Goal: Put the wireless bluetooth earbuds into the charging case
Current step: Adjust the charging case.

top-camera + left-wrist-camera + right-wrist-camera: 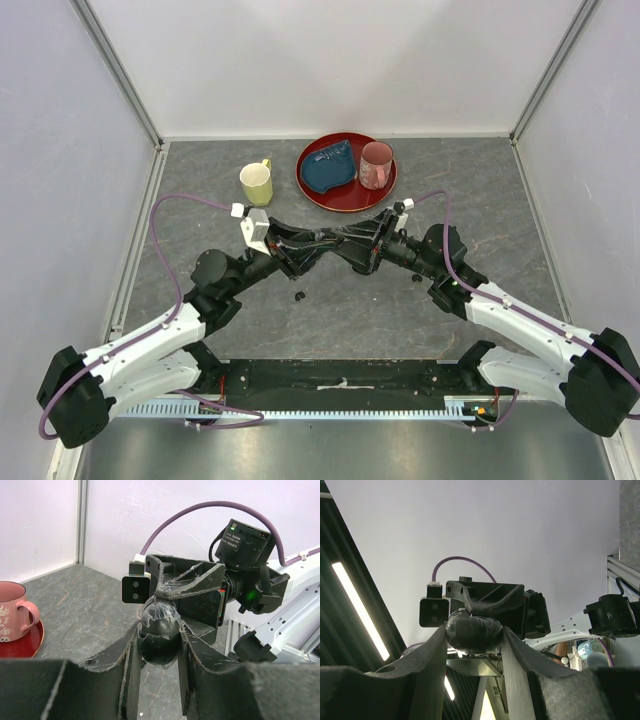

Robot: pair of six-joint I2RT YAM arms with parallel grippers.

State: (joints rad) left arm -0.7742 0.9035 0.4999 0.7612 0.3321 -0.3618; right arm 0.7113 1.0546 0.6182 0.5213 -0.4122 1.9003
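The black oval charging case [159, 630], wrapped in clear tape, hangs above the table between both arms. My left gripper [159, 636] is shut on it, one finger pressing each side. From the opposite side my right gripper [472, 635] is shut on the same case [472, 630]. In the top view the two grippers meet nose to nose, left [318, 250] and right [353, 248], and they hide the case. A tiny black earbud [300, 296] lies on the table below them. Another earbud [417, 277] lies beside the right arm.
At the back, a red plate [346, 200] carries a blue object [328, 168] and a pink mug [376, 165]. A yellow mug [257, 183] stands left of it. The pink mug [12, 611] and plate [27, 647] also show in the left wrist view.
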